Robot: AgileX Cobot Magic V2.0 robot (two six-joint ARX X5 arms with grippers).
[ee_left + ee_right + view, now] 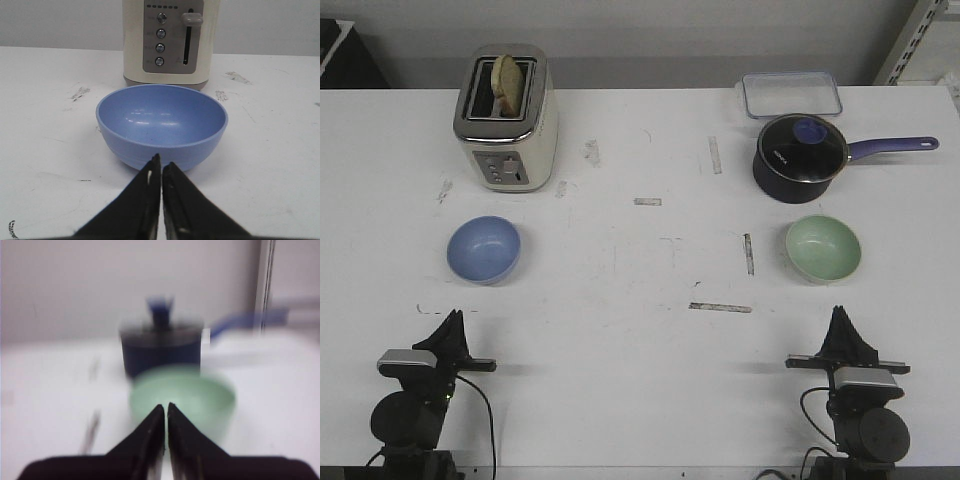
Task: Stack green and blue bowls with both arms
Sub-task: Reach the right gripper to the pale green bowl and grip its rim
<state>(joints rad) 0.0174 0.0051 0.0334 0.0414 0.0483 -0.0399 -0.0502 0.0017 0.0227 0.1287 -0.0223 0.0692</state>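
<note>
The blue bowl sits upright and empty on the left of the white table. The green bowl sits upright and empty on the right. My left gripper is shut and empty, near the front edge, a short way in front of the blue bowl. My right gripper is shut and empty, a short way in front of the green bowl. In the wrist views the left gripper and the right gripper point at their bowls without touching them. The right wrist view is blurred.
A cream toaster with bread in a slot stands behind the blue bowl. A dark saucepan with a glass lid and purple handle stands behind the green bowl. A clear lidded box lies at the back right.
</note>
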